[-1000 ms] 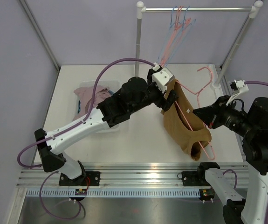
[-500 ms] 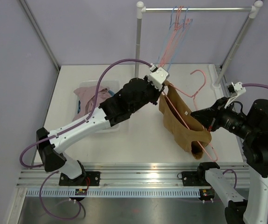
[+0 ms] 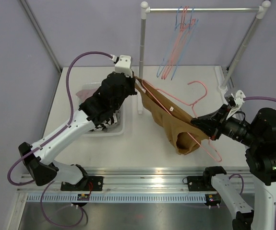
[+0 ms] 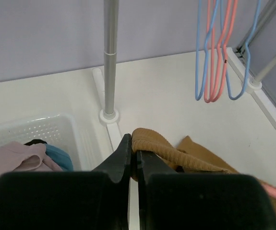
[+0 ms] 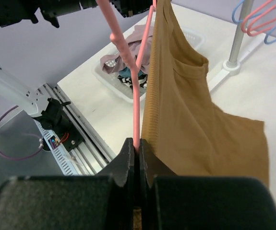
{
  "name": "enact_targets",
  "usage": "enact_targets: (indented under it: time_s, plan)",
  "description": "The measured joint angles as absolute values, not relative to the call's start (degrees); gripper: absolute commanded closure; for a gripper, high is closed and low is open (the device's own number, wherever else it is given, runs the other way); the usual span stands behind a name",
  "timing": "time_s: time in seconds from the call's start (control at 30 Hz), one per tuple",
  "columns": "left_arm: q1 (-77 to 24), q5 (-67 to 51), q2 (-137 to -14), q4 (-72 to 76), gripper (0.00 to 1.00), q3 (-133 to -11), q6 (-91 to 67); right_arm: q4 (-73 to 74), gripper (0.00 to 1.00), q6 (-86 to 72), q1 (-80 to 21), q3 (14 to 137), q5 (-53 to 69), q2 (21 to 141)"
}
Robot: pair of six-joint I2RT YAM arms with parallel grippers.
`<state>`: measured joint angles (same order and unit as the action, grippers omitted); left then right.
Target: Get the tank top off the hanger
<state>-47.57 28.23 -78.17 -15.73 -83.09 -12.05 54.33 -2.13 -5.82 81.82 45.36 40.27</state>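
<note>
A tan ribbed tank top (image 3: 169, 115) is stretched in the air between my two arms, still threaded on a pink hanger (image 3: 190, 98). My left gripper (image 3: 137, 81) is shut on one strap of the tank top (image 4: 150, 141) near the rack's left post. In the right wrist view the hanger (image 5: 136, 103) runs straight up from my right gripper (image 5: 138, 146), which is shut on its pink wire, and the tank top (image 5: 190, 120) hangs just to the right of it. From above, my right gripper (image 3: 201, 125) sits at the garment's lower right.
A clothes rack (image 3: 202, 9) at the back carries several pink and blue hangers (image 3: 178, 38); its left post (image 3: 141, 52) stands right by my left gripper. A white basket (image 3: 121, 125) of clothes sits at the left, under my left arm.
My left gripper shut on the tank top's strap and pulled it to the left, towards the rack post. The garment has stretched out along the hanger. My right gripper shifted slightly left with the hanger.
</note>
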Motion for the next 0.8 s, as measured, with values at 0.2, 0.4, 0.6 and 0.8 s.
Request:
enact_targets:
  time_s: [0.2,0.4,0.6,0.8]
  plan:
    - [-46.11,14.48,-77.06,-16.43,1.00,-81.80,-14.00,34.41,1.00,-9.87,-5.98,70.94,49.67,39.09]
    - [-46.22,-6.66,-73.60,-9.63,1.00,-70.46,-13.74,-5.17,1.00,-30.50,-5.98,53.80,46.50,41.56]
    - [-47.66,-10.28,-71.70,-6.35,1.00,-61.76,-13.56,-49.67,1.00,-41.04,-6.00,42.24,24.64,50.04]
    - [-47.68,2.24,-72.60,-10.02,1.00,-61.58,-17.08,-47.40,1.00,-30.63,-5.96,40.23,7.55,43.72]
